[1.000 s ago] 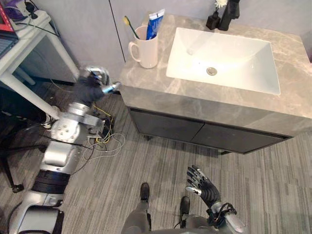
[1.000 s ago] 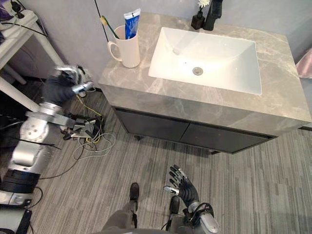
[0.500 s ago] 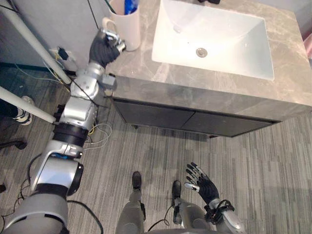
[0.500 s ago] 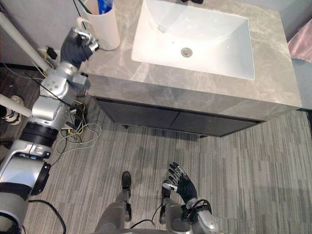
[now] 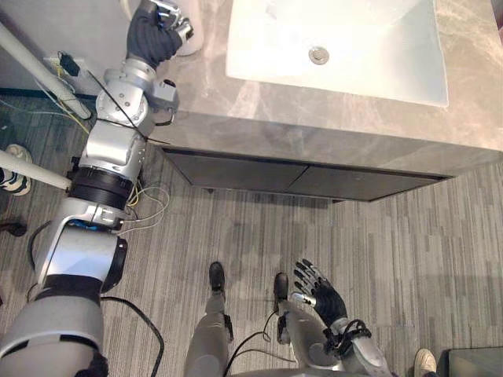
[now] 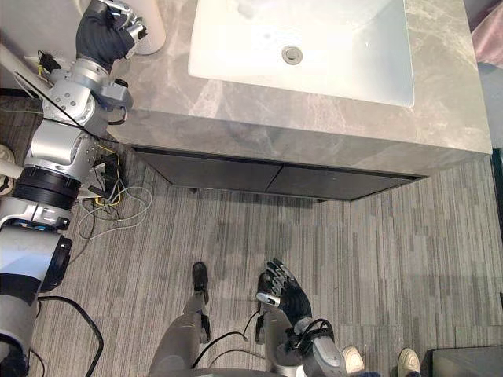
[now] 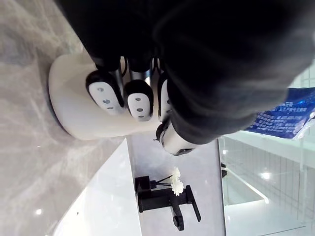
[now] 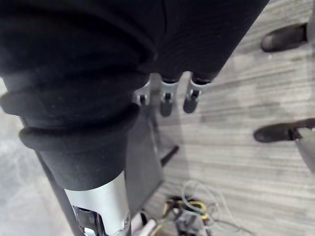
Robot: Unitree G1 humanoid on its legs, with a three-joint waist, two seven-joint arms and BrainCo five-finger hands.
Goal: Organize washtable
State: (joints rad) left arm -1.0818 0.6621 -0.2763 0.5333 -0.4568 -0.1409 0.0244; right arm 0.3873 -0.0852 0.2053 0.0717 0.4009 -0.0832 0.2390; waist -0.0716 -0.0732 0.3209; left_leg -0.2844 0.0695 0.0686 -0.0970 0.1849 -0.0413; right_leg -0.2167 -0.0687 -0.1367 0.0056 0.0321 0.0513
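Note:
A white mug (image 7: 78, 115) stands at the far left corner of the grey marble countertop (image 5: 259, 110), with a blue toothpaste tube (image 7: 285, 120) sticking out of it. My left hand (image 5: 156, 30) is raised to the mug's left side, and the mug's lower edge (image 5: 191, 45) shows just past it. In the left wrist view its fingers (image 7: 138, 98) are curled tight against the mug. The handle is partly hidden under the hand. My right hand (image 5: 318, 294) hangs low over the floor with its fingers (image 8: 166, 101) spread and straight, holding nothing.
A white sink basin (image 5: 377, 55) fills the middle of the countertop, with dark cabinet drawers (image 5: 314, 181) below. A black faucet and a flower (image 7: 170, 196) stand behind the basin. Loose cables (image 5: 145, 208) lie on the floor by a white table leg (image 5: 35, 59). A person's shoe (image 6: 409, 361) shows at the lower right.
The camera has tilted down and closer to the counter. My left hand moved from beside the counter to the mug's handle side and stays there. The right hand still hangs open.

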